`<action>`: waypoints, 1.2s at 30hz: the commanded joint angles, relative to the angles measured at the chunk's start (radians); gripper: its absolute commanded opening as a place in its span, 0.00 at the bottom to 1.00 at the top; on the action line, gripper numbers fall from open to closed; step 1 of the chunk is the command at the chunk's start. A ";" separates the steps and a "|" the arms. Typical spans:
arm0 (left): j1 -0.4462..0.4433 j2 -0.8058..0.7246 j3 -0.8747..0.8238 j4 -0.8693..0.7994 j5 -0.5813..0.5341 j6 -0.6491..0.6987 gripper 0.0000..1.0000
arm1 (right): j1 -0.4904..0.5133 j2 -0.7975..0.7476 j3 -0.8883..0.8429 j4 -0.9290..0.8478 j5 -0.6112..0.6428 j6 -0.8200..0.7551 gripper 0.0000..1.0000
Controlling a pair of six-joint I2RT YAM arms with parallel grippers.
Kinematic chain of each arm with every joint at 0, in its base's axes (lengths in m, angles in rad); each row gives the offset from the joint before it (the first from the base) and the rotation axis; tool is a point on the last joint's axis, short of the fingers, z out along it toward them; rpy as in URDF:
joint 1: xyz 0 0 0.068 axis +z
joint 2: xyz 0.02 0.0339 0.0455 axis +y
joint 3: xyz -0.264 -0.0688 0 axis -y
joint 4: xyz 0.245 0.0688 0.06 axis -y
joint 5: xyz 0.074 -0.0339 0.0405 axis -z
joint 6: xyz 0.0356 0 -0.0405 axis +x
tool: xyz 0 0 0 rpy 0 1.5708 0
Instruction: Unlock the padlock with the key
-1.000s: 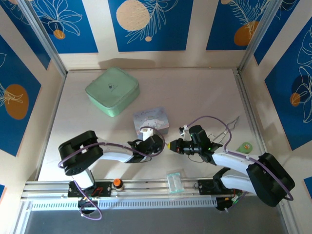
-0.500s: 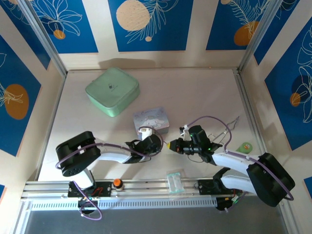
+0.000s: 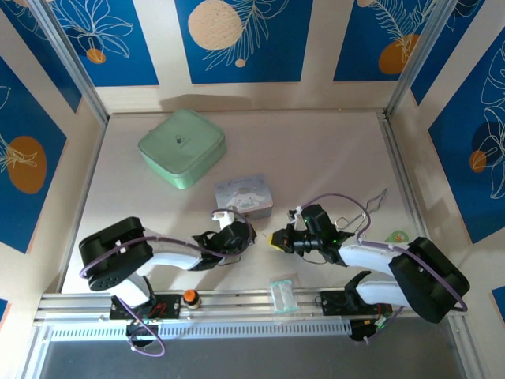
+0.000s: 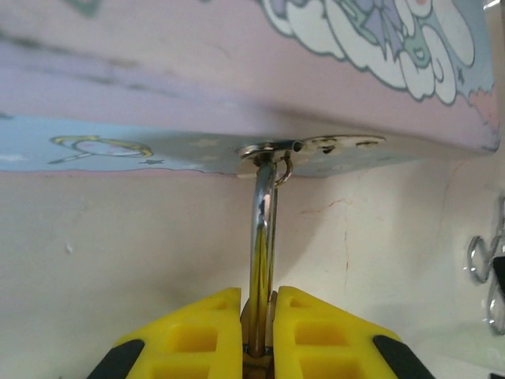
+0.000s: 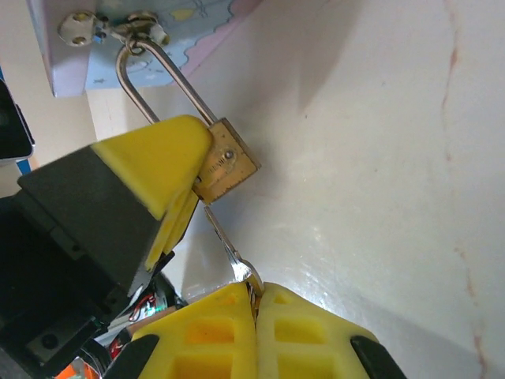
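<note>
Top view: since a second earlier the left gripper (image 3: 241, 234) had slid leftward beside the cartoon tin (image 3: 245, 195), the right gripper (image 3: 276, 239) following. Left wrist: fingers (image 4: 197, 332) clamped the padlock (image 4: 263, 229), its body cut off below them. Right wrist: fingers (image 5: 205, 332) pinched the key (image 5: 227, 245), tip just short of the padlock; whether it had opened was unclear.

Left claw (image 4: 258, 306) clamped tight; right claw (image 5: 254, 298) pinched closed, tips facing.

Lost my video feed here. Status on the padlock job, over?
Left pincer shut on padlock. Right pincer shut on key, tip at padlock's base. Shackle through hasp on tin. Nothing blocking the key.
</note>
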State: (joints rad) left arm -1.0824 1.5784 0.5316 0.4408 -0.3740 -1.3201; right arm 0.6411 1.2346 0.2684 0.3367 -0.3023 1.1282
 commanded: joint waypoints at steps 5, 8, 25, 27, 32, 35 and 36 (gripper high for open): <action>0.012 -0.037 -0.040 0.097 -0.021 -0.143 0.00 | 0.002 0.128 -0.001 0.176 -0.112 0.113 0.00; 0.012 -0.034 -0.044 0.124 -0.013 -0.163 0.00 | 0.003 0.178 0.005 0.237 -0.134 0.130 0.00; 0.012 -0.046 -0.050 0.152 -0.011 -0.208 0.00 | -0.046 0.270 -0.040 0.448 -0.159 0.212 0.00; 0.012 -0.044 -0.059 0.177 -0.007 -0.217 0.00 | -0.056 0.272 -0.042 0.454 -0.162 0.218 0.00; 0.011 -0.036 -0.062 0.204 0.001 -0.235 0.00 | -0.049 0.291 -0.017 0.484 -0.168 0.249 0.00; 0.011 -0.031 -0.056 0.217 0.007 -0.235 0.00 | -0.049 0.317 -0.015 0.533 -0.172 0.270 0.00; 0.011 -0.029 -0.055 0.221 0.010 -0.237 0.00 | -0.049 0.328 -0.016 0.552 -0.172 0.279 0.00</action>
State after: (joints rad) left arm -1.0733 1.5600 0.4736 0.5911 -0.3759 -1.5406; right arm 0.5922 1.5387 0.2375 0.7975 -0.4610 1.3724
